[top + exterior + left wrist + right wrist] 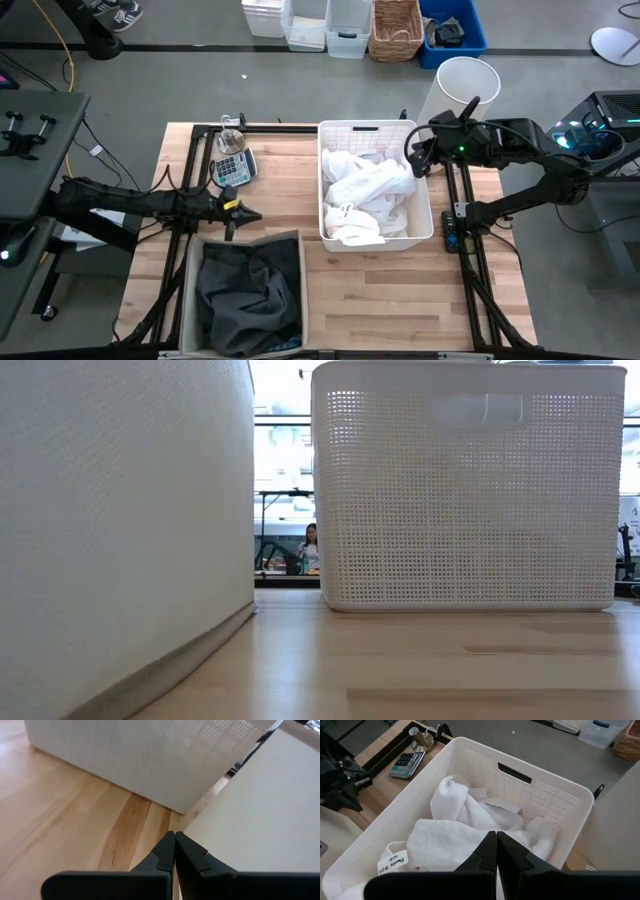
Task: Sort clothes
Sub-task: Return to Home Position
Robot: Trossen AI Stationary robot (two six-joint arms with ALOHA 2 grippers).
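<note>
Landmark for every position: the white perforated basket [365,124], mid-way along the wooden table [380,290]. One of its short walls has a handle slot.

Right pincer [496,851]: my two fingers are pressed together with nothing between them. It hangs above the basket's right rim, toward the handle-slot end, pointing in over the contents.

Left pincer [174,851]: fingers pressed together, empty. It sits low over bare wood to the basket's left, apart from the basket wall. It is aimed at the gap between the basket and the fabric organizer [192,290].

White clothes [365,195]: heaped inside the basket, covering most of its floor. One piece at the end away from the handle slot carries a white label [391,861] with dark writing that I can only partly read.

Dark clothes [250,295]: black or dark grey, crumpled inside the fabric organizer. The organizer stands just beside the basket's left corner, at the end away from the handle slot. The low view shows a gap between the two, so they are not touching.

Calculator [232,168]: on the table left of the basket, nearer the handle-slot end. My left pincer lies between it and the organizer.

White open-topped cylinder [462,85]: beyond the basket's right handle-slot corner, on the table.

Low view: a person [311,548] shows far off in the room, seen through the gap between basket and organizer.
</note>
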